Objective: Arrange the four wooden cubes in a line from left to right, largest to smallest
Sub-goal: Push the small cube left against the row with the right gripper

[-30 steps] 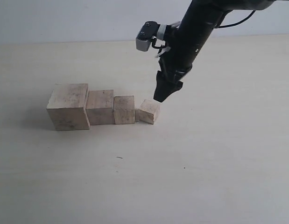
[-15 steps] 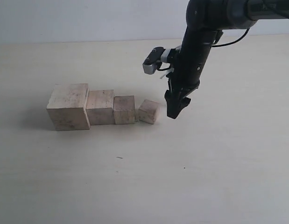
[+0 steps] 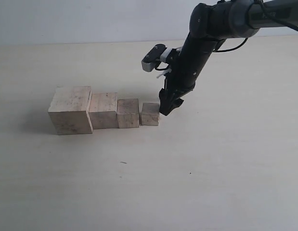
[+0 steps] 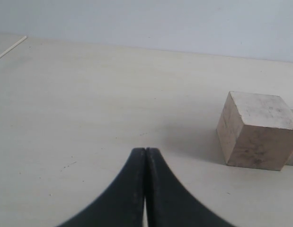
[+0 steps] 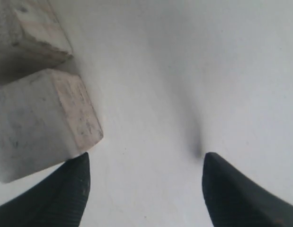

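Note:
The four wooden cubes stand in a row, stepping down in size from left to right: the largest cube [image 3: 71, 109], a second cube [image 3: 103, 110], a third cube [image 3: 128, 113] and the smallest cube [image 3: 150, 114]. My right gripper [image 3: 166, 108] is low at the smallest cube's right side, open and empty. In the right wrist view that gripper [image 5: 145, 165] has one fingertip [image 5: 66, 189] against the smallest cube [image 5: 42, 120], with the third cube [image 5: 25, 35] beyond. In the left wrist view my left gripper [image 4: 145, 150] is shut and empty, apart from the largest cube [image 4: 256, 130].
The cubes rest on a pale beige table [image 3: 211, 168] whose far edge meets a light wall [image 3: 67, 19]. The right arm's dark link [image 3: 206, 33] reaches down from the upper right. No other objects lie near the row.
My right gripper swung out to the right of the smallest cube, then came back left against it. The smallest cube was turned askew; it now sits square, close to the third cube.

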Robot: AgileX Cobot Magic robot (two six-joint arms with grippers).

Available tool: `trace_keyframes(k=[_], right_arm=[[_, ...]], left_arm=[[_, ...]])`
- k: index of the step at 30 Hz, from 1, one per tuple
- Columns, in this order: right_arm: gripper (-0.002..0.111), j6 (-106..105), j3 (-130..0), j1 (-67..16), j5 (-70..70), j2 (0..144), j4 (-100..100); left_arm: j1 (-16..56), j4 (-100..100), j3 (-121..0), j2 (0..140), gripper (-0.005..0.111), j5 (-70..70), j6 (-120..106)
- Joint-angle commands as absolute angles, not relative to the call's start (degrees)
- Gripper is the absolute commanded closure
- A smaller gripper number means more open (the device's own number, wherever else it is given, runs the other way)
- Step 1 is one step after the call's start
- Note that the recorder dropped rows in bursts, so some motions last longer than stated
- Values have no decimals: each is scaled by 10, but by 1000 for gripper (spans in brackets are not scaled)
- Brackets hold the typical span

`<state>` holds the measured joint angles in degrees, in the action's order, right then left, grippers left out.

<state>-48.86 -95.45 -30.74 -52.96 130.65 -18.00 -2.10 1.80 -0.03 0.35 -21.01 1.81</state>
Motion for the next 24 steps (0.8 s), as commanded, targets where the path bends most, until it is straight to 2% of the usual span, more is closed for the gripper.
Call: trace_keyframes(k=[1,24], right_arm=[[44,-490,-953,-307,-517,1308,-196],[44,-500,-953,-307,-531,1308,-231]], left_arm=[[-17,21,0,0,107,-203,17],[-17,21,0,0,107,-203,17]])
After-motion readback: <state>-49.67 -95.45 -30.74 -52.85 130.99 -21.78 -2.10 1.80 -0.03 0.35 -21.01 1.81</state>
